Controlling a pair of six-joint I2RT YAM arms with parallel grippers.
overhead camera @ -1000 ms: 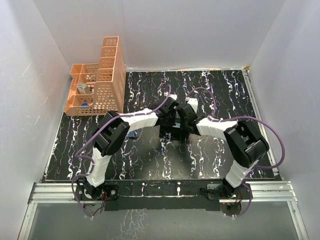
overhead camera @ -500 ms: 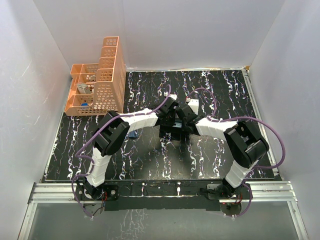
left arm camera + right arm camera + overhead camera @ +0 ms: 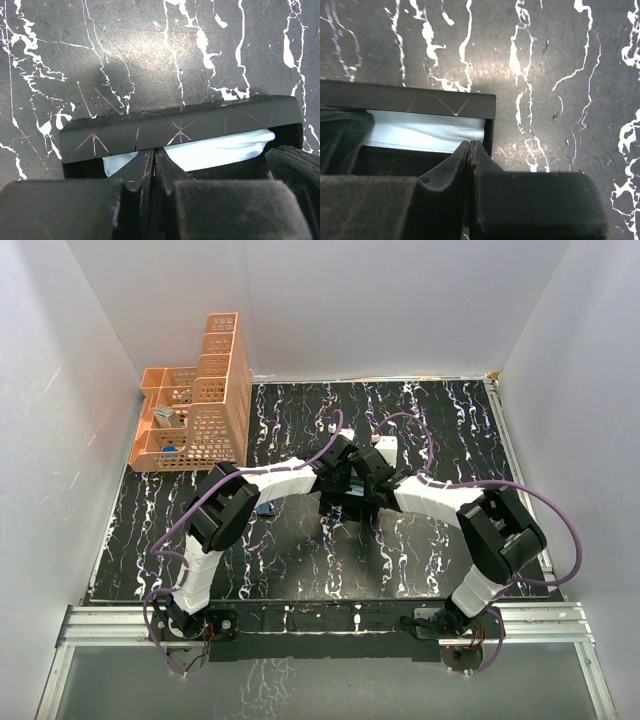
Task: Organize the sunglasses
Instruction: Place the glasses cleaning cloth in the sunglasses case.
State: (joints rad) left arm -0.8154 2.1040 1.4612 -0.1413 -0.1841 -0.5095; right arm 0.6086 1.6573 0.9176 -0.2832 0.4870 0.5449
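Note:
The black glasses case (image 3: 345, 505) lies mid-table. Both grippers meet over it: my left gripper (image 3: 343, 476) from the left, my right gripper (image 3: 366, 478) from the right. In the left wrist view the case (image 3: 180, 129) stands slightly open, with the light blue cloth (image 3: 220, 150) showing in the gap. My left gripper (image 3: 154, 151) is shut, tips at the case's edge over the cloth. In the right wrist view my right gripper (image 3: 470, 144) is shut at the case's (image 3: 410, 99) right end, over the cloth (image 3: 420, 131). A small dark blue thing (image 3: 266, 510), perhaps the sunglasses, peeks from under the left arm.
An orange mesh organizer (image 3: 195, 410) with several compartments stands at the back left of the black marbled table (image 3: 300, 560). White walls close in the left, back and right sides.
The right arm's elbow has swung a little to the right and nearer. Both grippers have stayed shut at the case.

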